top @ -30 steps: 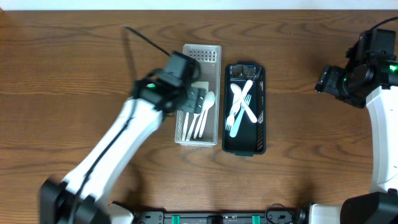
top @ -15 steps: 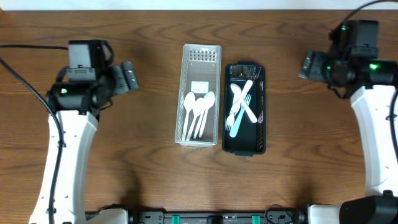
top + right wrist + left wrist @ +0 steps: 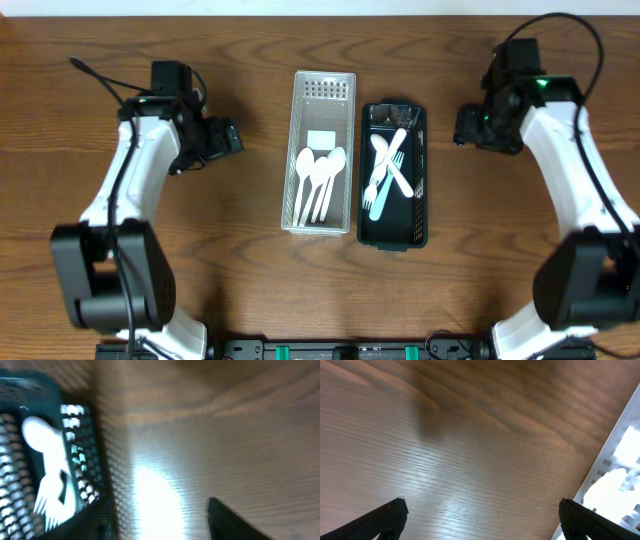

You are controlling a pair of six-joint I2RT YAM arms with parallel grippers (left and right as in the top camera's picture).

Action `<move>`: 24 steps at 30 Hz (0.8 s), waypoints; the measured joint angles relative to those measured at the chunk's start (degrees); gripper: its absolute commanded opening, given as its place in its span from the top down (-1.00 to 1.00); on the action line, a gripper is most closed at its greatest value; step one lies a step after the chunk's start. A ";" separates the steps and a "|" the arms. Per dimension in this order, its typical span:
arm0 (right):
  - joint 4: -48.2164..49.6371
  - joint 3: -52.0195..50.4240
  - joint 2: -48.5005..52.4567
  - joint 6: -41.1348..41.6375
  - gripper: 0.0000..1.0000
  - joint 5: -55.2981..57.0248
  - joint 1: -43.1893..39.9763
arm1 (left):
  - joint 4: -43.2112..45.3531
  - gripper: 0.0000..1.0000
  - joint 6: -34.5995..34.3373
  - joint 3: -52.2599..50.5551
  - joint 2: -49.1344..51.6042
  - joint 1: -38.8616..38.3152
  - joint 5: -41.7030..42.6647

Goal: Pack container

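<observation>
A white slotted container (image 3: 320, 90) sits mid-table with three white spoons (image 3: 318, 180) lying in it. Beside it on the right, a black container (image 3: 421, 200) holds mixed cutlery (image 3: 388, 172). My left gripper (image 3: 228, 137) is open and empty over bare wood left of the white container; its wrist view shows both fingertips spread (image 3: 480, 512) and the white container's edge (image 3: 615, 460). My right gripper (image 3: 462, 135) is open and empty just right of the black container; its blurred wrist view shows the black container (image 3: 82, 435) and a white fork (image 3: 47, 475).
The brown wooden table (image 3: 61, 201) extends around both containers. A dark cable (image 3: 95, 75) trails near the left arm at the far left.
The left arm pulled back from over the white container to the left side. The right gripper moved left, closer to the black container.
</observation>
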 measured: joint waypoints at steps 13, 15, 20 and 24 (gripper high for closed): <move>-2.49 -0.09 3.65 0.68 0.12 -0.57 1.60 | -2.27 -0.98 0.42 0.00 2.95 -8.74 5.09; -2.91 -0.09 3.65 0.70 0.10 -0.92 2.01 | -2.25 -0.98 0.42 0.00 2.95 -10.21 5.09; -3.04 -0.09 3.65 0.68 0.09 -1.73 2.60 | -2.08 -0.99 0.42 0.00 2.97 -11.45 5.11; -3.04 -0.09 3.65 0.70 0.08 -1.86 2.64 | -2.08 -0.98 0.42 0.00 2.97 -11.45 5.09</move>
